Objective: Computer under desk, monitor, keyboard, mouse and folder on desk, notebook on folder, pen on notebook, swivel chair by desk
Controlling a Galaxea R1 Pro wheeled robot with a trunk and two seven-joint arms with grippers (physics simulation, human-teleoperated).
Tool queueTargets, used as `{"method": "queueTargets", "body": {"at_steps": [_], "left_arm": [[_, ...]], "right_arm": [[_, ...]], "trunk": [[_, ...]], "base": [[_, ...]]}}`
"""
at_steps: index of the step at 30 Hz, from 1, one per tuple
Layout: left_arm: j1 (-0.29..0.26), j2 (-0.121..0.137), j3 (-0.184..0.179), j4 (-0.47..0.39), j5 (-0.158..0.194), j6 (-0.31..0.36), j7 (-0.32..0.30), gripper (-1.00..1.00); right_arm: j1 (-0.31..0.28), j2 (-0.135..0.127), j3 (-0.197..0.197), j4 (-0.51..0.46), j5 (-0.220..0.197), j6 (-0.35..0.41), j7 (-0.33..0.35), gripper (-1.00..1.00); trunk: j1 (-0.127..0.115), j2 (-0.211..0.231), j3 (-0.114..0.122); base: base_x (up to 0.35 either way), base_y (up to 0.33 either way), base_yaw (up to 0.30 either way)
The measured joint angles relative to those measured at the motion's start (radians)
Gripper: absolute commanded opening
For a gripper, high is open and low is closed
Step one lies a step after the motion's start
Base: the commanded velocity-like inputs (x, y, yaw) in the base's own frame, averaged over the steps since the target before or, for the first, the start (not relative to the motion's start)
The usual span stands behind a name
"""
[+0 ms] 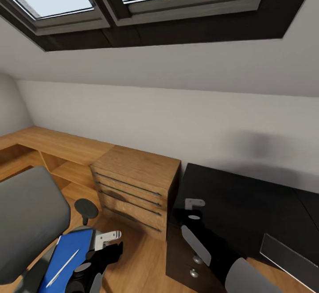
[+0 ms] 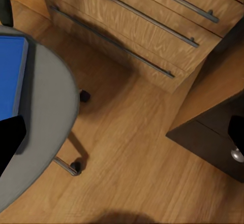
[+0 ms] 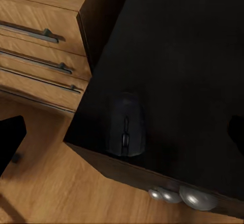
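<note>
The grey swivel chair (image 1: 26, 222) stands at the lower left on the wood floor. On its seat (image 2: 46, 122) lies the blue folder (image 1: 66, 257), with the thin white pen (image 1: 62, 268) lying on top of it. My left gripper (image 1: 108, 244) hangs open just right of the seat, above the floor; the folder's edge (image 2: 11, 74) lies beside one finger. My right gripper (image 1: 191, 211) is open over the near left corner of the black desk (image 1: 248, 204). A black mouse (image 3: 126, 125) rests on that corner, directly below and between the spread fingers.
A light wooden drawer chest (image 1: 133, 186) and counter (image 1: 53, 144) stand between chair and desk. The desk's dark drawer unit has silver knobs (image 1: 193, 273). A flat dark grey panel with a pale edge (image 1: 288, 255) lies at the desk's near right. A sloped wall rises behind.
</note>
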Motion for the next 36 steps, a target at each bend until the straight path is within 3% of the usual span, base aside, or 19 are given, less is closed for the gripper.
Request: {"method": "queueTargets", "body": {"at_steps": [9,16,25,36], "left_arm": [[0.000,0.000,0.000,0.000,0.000,0.000,0.000,1.00],[0.015,-0.029,0.014,-0.039,0.003,0.016,0.002,1.00],[0.017,0.015,0.012,-0.089,0.003,0.017,0.000,1.00],[0.017,0.024,0.009,-0.151,0.004,0.017,0.000,1.00]], "right_arm": [[0.000,-0.001,0.000,0.001,0.000,0.000,0.008,1.00],[-0.040,0.009,-0.016,-0.038,-0.013,-0.040,-0.010,1.00],[-0.010,-0.009,-0.009,-0.089,-0.006,-0.090,-0.011,1.00],[-0.002,-0.014,-0.009,-0.104,-0.007,-0.152,-0.012,1.00]], "trunk": [[0.000,0.000,0.000],[0.000,0.000,0.000],[0.000,0.000,0.000],[0.000,0.000,0.000]], "base": [[0.122,0.000,0.000],[0.000,0.000,0.000],[0.000,0.000,0.000],[0.000,0.000,0.000]]}}
